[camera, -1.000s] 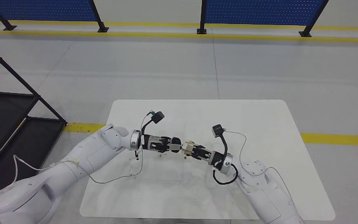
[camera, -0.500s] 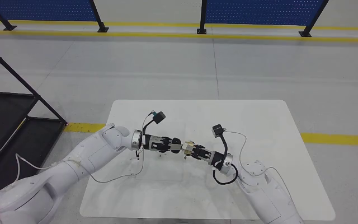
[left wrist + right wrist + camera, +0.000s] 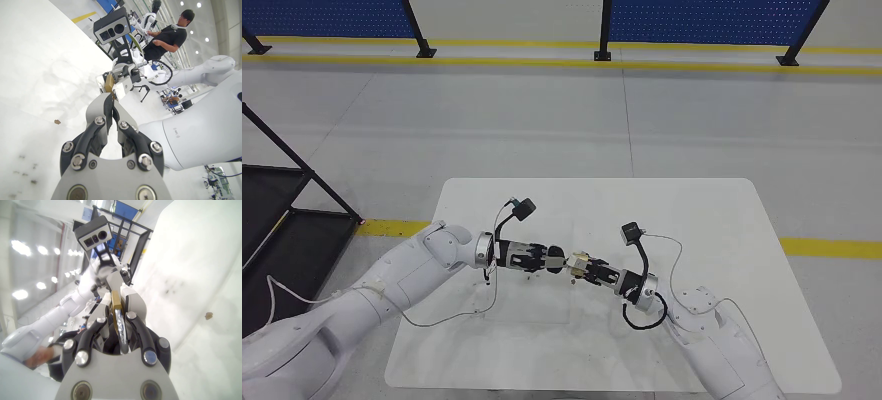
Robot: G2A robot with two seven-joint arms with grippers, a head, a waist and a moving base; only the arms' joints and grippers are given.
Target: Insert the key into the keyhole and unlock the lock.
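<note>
At the top view's centre, the right gripper (image 3: 575, 264) clamps the brass lock (image 3: 115, 301). The left gripper (image 3: 112, 100), pinched together, meets it.

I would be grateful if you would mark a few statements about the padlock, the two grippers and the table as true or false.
1. The right gripper holds the brass padlock. True.
2. The padlock lies flat on the white table. False: it is held above the table, clamped in the right gripper.
3. The left gripper is wide open. False: its fingers are closed together, tips at the padlock.
4. A small brown scrap lies on the table. True.
5. The grippers are at opposite ends of the table. False: they meet over its middle.
</note>
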